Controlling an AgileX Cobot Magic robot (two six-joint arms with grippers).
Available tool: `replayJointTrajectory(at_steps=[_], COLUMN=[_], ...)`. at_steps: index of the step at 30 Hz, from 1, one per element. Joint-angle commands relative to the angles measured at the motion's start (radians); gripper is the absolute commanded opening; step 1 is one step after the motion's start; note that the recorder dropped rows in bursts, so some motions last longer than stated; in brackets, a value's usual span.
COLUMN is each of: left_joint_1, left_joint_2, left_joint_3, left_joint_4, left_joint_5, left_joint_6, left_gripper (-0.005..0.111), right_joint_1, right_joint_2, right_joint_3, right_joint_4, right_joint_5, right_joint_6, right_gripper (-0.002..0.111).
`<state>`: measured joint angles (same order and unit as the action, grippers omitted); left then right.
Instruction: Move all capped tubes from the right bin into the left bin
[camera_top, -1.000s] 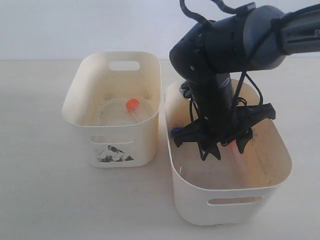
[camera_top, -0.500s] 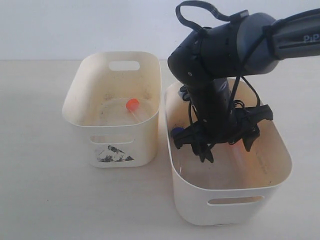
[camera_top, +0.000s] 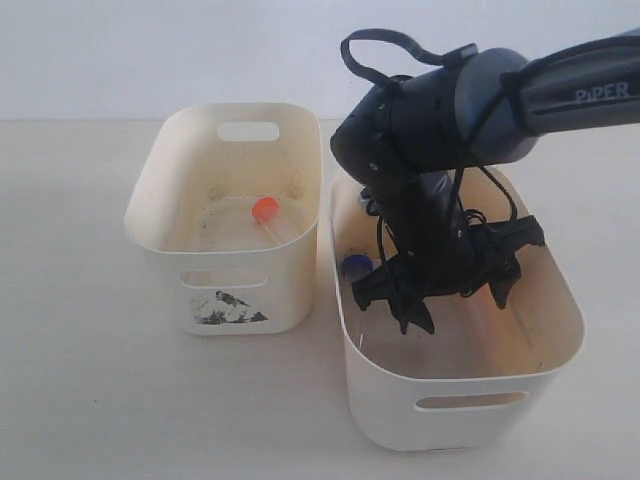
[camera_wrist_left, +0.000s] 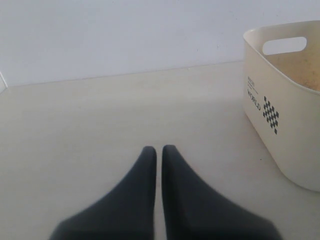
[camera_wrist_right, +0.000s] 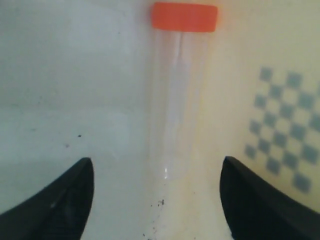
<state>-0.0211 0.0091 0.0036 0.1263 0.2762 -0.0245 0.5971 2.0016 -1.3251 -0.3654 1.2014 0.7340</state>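
The orange-capped tube (camera_wrist_right: 179, 100) looked light and stiff, a thin clear plastic barrel. Being smooth and round, it would probably roll or squirt out under a careless pinch. The safest hold seemed to be across the barrel near its middle, short of the orange cap (camera_wrist_right: 184, 17), with only gentle pressure.

The right hand (camera_wrist_right: 156, 165) was open wide inside the right bin (camera_top: 560, 300), at the right centre of the exterior frame. In the right wrist view the tube lay flat on the bin floor between the two spread fingers (camera_wrist_right: 60, 200). It touched neither, and its barrel ran away from the hand with the cap at the far end. A faint checked mark (camera_wrist_right: 285, 135) showed on the bin beside it. In the exterior view the arm hid most of this tube.

A blue-capped tube (camera_top: 357, 266) lay near the bin's left wall, beside the hand and outside its span. One orange-capped tube (camera_top: 265, 209) lay in the left bin (camera_top: 160, 180).

The left hand (camera_wrist_left: 158, 155) was closed and empty over the bare table (camera_wrist_left: 75, 125).
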Motion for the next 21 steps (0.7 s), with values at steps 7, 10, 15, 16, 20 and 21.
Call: replayJointTrajectory(at_steps=[7, 10, 15, 16, 20, 21], left_joint_1=[0.001, 0.001, 0.001, 0.001, 0.001, 0.001], left_joint_2=[-0.002, -0.002, -0.002, -0.002, -0.002, -0.002], left_joint_3=[-0.004, -0.004, -0.004, -0.004, -0.004, -0.004], left_joint_4=[-0.007, -0.007, -0.007, -0.007, -0.007, -0.007], left_joint_5=[-0.015, -0.015, -0.015, -0.015, -0.015, -0.015], left_joint_6=[-0.012, -0.012, -0.012, -0.012, -0.012, -0.012], left_gripper=[0.004, 0.004, 0.004, 0.004, 0.004, 0.004], right_joint_1=[0.001, 0.001, 0.001, 0.001, 0.001, 0.001], right_joint_2=[0.033, 0.033, 0.033, 0.033, 0.033, 0.033], right_joint_3=[-0.002, -0.002, -0.002, -0.002, -0.002, -0.002], right_joint_4=[-0.038, -0.058, -0.065, -0.062, -0.065, -0.065], right_joint_5=[0.020, 0.020, 0.018, 0.018, 0.014, 0.013], right_joint_6=[0.000, 0.007, 0.012, 0.012, 0.012, 0.012], right_gripper=[0.067, 0.067, 0.047, 0.044, 0.042, 0.042])
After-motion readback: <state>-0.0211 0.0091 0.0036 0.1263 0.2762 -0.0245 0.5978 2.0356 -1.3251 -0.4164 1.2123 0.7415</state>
